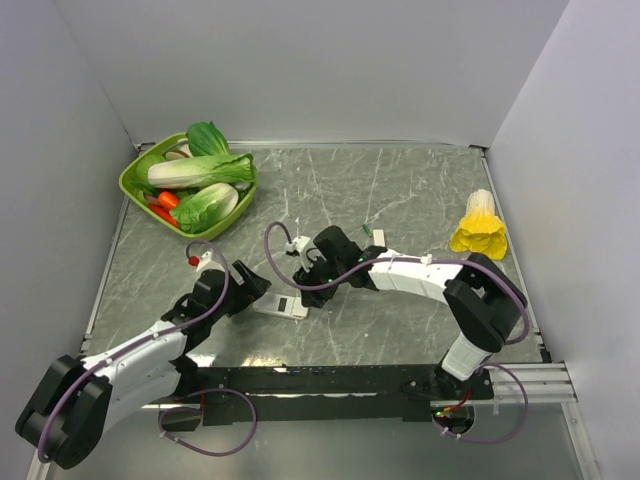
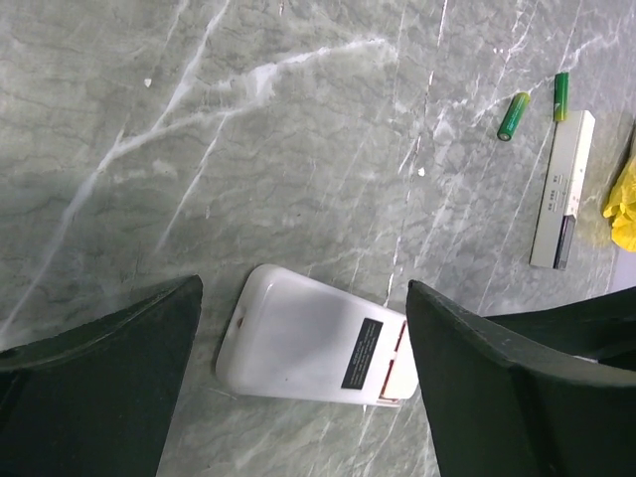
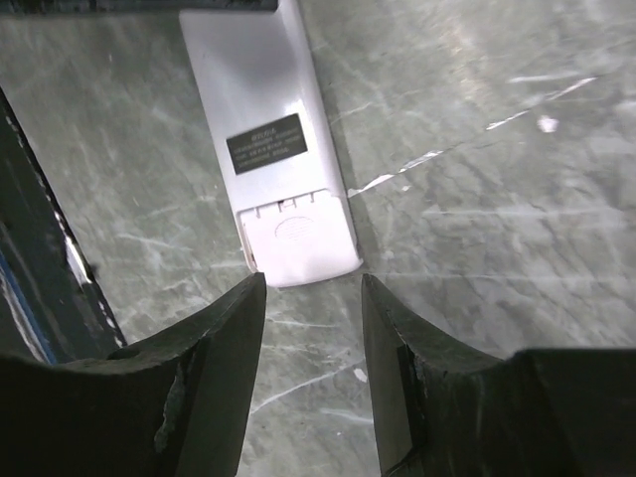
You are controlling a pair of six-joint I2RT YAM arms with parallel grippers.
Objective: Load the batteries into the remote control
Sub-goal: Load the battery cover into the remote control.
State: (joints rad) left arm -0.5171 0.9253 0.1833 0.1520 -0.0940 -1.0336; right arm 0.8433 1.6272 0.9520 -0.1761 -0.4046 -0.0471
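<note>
The remote control [image 1: 283, 305] lies on the table with its plain white back up. It shows in the left wrist view [image 2: 298, 343], with a dark label and a thin red strip at the cover end. My left gripper [image 1: 255, 287] is open, its fingers on either side of the remote [image 2: 303, 290], not touching it. My right gripper [image 1: 308, 268] is open and empty just off the remote's cover end [image 3: 312, 283]. The remote [image 3: 268, 129] lies straight ahead of it with its battery cover on. No orange-red batteries show.
Two tiny green pieces [image 2: 513, 115] and a narrow white-and-black bar [image 2: 561, 189] lie past the remote, by the right arm [image 1: 380, 237]. A green basket [image 1: 135, 180] of vegetables stands at the back left. A yellow object [image 1: 478, 232] stands at the right.
</note>
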